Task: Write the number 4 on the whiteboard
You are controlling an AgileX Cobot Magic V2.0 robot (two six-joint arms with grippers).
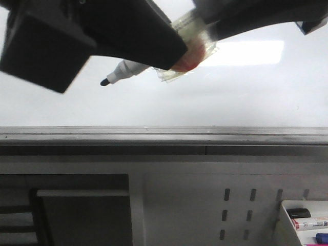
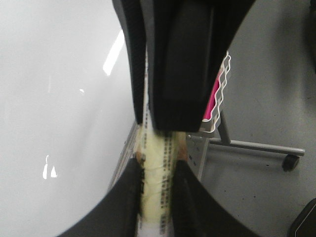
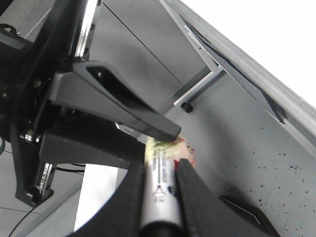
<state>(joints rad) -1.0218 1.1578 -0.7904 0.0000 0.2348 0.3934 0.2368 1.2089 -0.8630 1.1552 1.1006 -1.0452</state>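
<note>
The whiteboard (image 1: 230,97) fills the upper front view, glossy with a bright reflection. No number 4 shows on its visible surface. A white marker (image 1: 125,70), wrapped in yellowish tape at its rear, points its black tip (image 1: 105,82) left, well in front of the board. My left gripper (image 1: 177,54) comes in from the upper left and my right gripper (image 1: 205,28) from the upper right. Both are shut on the marker. The left wrist view has the left gripper (image 2: 158,173) clamped on the taped part (image 2: 159,158). In the right wrist view the right gripper (image 3: 160,170) squeezes the barrel (image 3: 159,185).
A grey metal rail (image 1: 164,134) runs under the board. Below it is a grey slotted panel (image 1: 246,205), with a white tray (image 1: 285,221) holding spare markers at the lower right and a dark box (image 1: 82,210) at the lower left.
</note>
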